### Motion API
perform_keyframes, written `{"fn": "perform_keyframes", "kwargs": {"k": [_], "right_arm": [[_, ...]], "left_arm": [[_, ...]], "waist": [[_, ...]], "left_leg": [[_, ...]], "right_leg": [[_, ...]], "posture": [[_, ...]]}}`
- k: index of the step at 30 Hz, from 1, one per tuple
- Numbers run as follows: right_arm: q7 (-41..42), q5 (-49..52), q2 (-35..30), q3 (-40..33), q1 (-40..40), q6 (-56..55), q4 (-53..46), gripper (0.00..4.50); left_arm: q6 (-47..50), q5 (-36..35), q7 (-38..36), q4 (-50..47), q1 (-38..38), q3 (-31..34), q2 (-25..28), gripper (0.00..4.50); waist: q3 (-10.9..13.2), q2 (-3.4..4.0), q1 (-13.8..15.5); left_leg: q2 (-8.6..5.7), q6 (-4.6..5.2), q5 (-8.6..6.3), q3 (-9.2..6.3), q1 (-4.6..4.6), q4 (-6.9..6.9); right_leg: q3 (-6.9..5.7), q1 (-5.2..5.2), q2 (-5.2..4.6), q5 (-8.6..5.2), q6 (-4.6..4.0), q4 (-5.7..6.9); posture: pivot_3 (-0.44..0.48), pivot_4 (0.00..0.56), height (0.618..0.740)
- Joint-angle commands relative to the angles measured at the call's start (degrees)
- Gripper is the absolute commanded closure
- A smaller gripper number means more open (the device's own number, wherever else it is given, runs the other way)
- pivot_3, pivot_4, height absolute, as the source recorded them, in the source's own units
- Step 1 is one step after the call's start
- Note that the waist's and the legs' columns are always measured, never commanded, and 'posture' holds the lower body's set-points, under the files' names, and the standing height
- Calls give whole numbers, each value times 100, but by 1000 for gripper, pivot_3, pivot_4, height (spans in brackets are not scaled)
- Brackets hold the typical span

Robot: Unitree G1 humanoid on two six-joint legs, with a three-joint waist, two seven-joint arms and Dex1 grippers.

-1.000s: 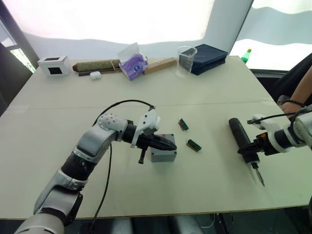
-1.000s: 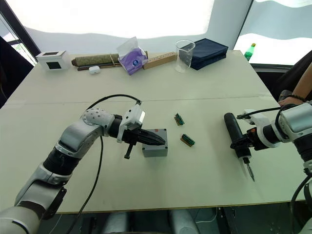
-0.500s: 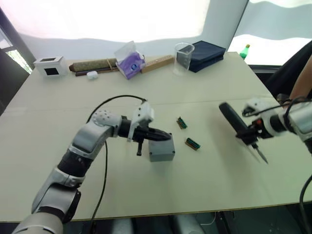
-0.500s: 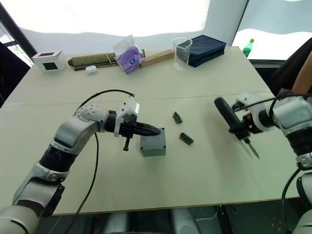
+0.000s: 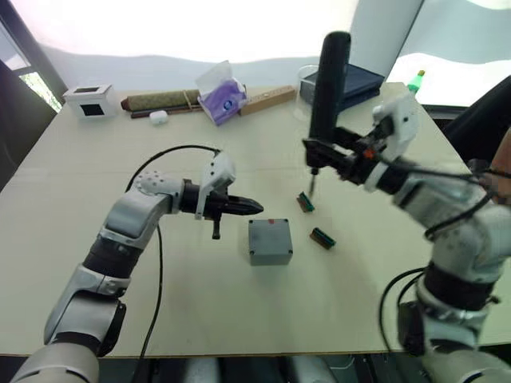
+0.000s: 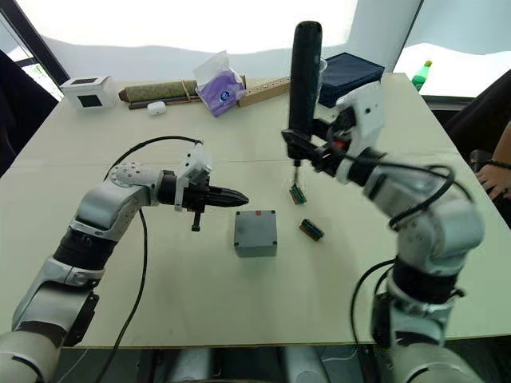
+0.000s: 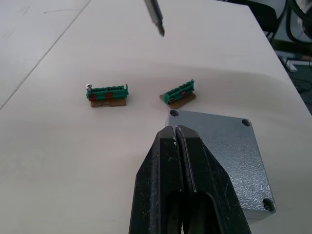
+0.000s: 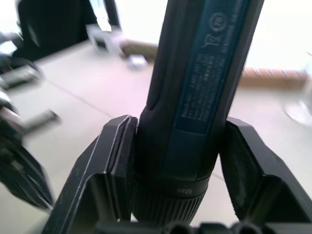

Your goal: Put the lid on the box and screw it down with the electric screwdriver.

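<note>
The grey box (image 5: 269,242) stands mid-table with the lid (image 7: 222,146) lying on top of it; screw holes show at the lid's corners. My left gripper (image 5: 255,207) is shut on nothing. It hovers just left of the box, tips pointing at it, not touching. My right gripper (image 5: 321,152) is shut on the electric screwdriver (image 5: 329,80), a long black cylinder held upright. Its bit (image 5: 312,183) points down over the table behind and right of the box. The black fingers (image 8: 117,161) clamp the screwdriver (image 8: 195,97) near its lower end.
Two green terminal blocks (image 5: 305,202) (image 5: 322,238) lie right of the box. Along the far edge stand a white box with a black window (image 5: 88,99), a tissue pack (image 5: 220,96), a clear cup (image 6: 321,72) and a navy case (image 5: 363,80). A person's arm (image 6: 495,171) is at the right.
My right arm lifted the screwdriver off the table at the right and swung it upright toward the middle. My left gripper drew back leftward off the box. The camera shifted.
</note>
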Motion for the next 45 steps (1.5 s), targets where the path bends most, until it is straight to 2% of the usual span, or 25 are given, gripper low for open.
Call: {"fn": "perform_keyframes", "kwargs": {"k": [1,6,14,22,35,45], "right_arm": [[-447,-80,142,166,35,-456,-531,2356],[-742,18,367,550,241,-584,-705,2356],[-870,-420,249,1222,1078,-1347,-694,2356],[-842,-685,168,1584,1288,-1781,-547,2356],[-712,-1030,-48,1764,1689,-2338,-303,2356],[-926,-663,268,1449,1514,-2197,-315,2356]], "left_arm": [[-141,193,-156,-251,66,-159,143,4500],[-367,453,-249,-228,140,-404,169,4500],[-691,790,-158,-44,259,-544,90,4500],[-676,819,-164,5,169,-534,-10,4500],[-794,857,-257,37,262,-533,-34,4500],[-1052,917,-290,338,253,-558,-111,4500]], "waist": [[-1,-1,-1],[-1,-1,-5],[-2,-3,3],[-2,-3,3],[-4,-7,1],[-7,-9,2]], "left_leg": [[0,-4,2,0,0,2],[0,-11,6,-4,6,2],[0,-10,6,-6,6,2],[0,-10,6,-9,7,6],[0,-9,6,-9,14,8],[1,-9,6,-11,17,10]], "right_leg": [[0,1,0,0,0,1],[0,5,4,1,1,5],[0,7,5,0,1,4],[0,10,8,1,1,5],[0,19,8,1,1,5],[0,24,10,1,1,5]], "posture": [[0,150,740],[0,150,740],[0,150,740],[0,150,740],[0,150,740],[0,150,740]]}}
